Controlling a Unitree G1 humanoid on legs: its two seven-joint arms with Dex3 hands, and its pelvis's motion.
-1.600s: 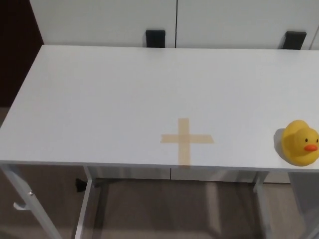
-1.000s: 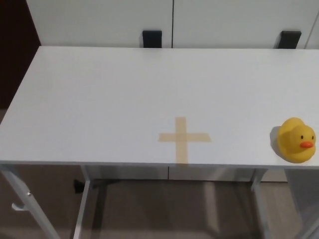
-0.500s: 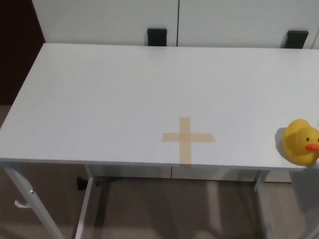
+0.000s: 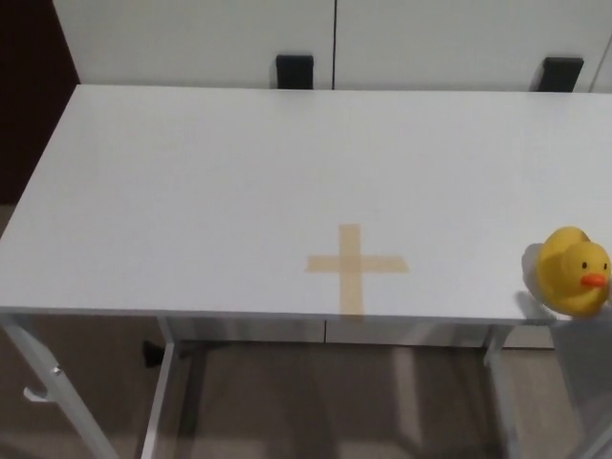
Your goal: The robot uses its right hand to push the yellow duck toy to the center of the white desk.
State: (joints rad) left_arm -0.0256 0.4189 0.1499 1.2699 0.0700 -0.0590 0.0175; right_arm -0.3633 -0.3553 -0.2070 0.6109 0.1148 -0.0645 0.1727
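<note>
Tan tape cross (image 4: 356, 267) near the front edge; two black brackets (image 4: 295, 71) (image 4: 562, 74) at the far wall.

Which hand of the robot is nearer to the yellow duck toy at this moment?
The right hand is nearer, though no hand is in view. The yellow duck toy sits at the desk's front right edge, on the right arm's side.

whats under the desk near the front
Under the white desk, its pale metal legs show over a brownish floor, with a small dark object by the left leg. Anything further back is hidden by the desktop.
</note>
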